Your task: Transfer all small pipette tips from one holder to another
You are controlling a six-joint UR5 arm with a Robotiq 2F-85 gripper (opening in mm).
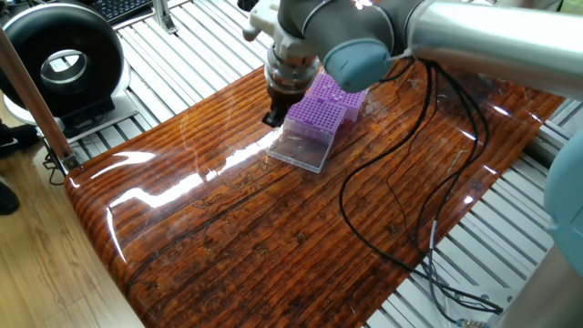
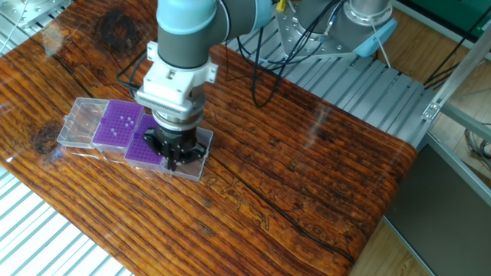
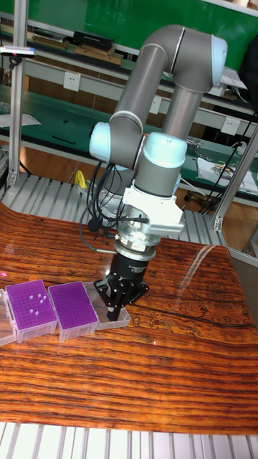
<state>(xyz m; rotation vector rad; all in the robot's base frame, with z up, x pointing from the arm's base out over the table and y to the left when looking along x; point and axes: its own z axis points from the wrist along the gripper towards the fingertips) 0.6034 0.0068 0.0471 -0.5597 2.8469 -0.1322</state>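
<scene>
Two purple holders lie side by side in clear hinged boxes. The left holder (image 2: pixel 113 126) (image 3: pixel 30 308) carries several small white pipette tips (image 2: pixel 124 123) (image 3: pixel 36 301). No tips show in the right holder (image 2: pixel 144 139) (image 3: pixel 72 307) (image 1: pixel 315 107). My gripper (image 2: pixel 173 159) (image 3: pixel 115 311) (image 1: pixel 271 118) points down at a slight tilt over the right holder's near edge and its flat clear lid (image 2: pixel 193 159) (image 1: pixel 306 148). Its black fingers meet at a point, shut, and nothing shows between them.
The wooden table (image 1: pixel 228 237) is glossy with glare. Black cables (image 1: pixel 383 200) trail across it behind the arm. A black ring-shaped device (image 1: pixel 62 64) stands off the table's left end. The left box's clear lid (image 2: pixel 77 121) lies open at the far left.
</scene>
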